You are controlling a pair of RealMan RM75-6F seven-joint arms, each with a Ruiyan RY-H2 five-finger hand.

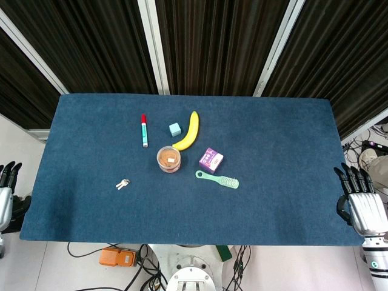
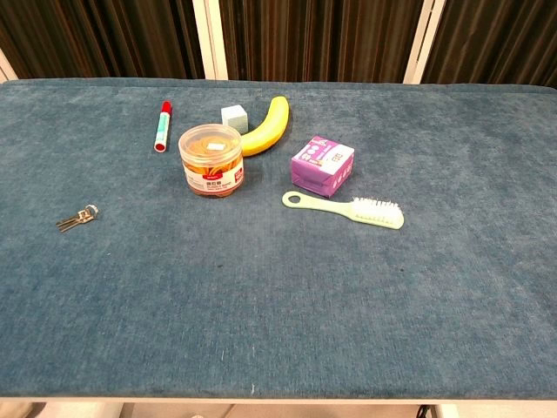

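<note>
My left hand (image 1: pixel 6 191) hangs off the table's left edge, fingers extended, holding nothing. Off the right edge, my right hand (image 1: pixel 359 199) is the same, fingers straight and apart, empty. Neither hand appears in the chest view. On the blue table (image 1: pixel 273 200) lie a yellow banana (image 1: pixel 189 130) (image 2: pixel 265 127), a clear tub of rubber bands (image 1: pixel 169 159) (image 2: pixel 211 161), a purple box (image 1: pixel 211 159) (image 2: pixel 322 165), a light green brush (image 1: pixel 218 179) (image 2: pixel 346 207), a red-capped marker (image 1: pixel 144 130) (image 2: pixel 163 125), a pale blue cube (image 1: pixel 174 129) (image 2: pixel 234 117) and small keys (image 1: pixel 122 183) (image 2: pixel 78 217).
Dark ribbed panels with white posts (image 1: pixel 153 42) stand behind the table. An orange device (image 1: pixel 118 257) and cables lie on the floor under the front edge. More cables (image 1: pixel 367 151) sit beyond the right edge.
</note>
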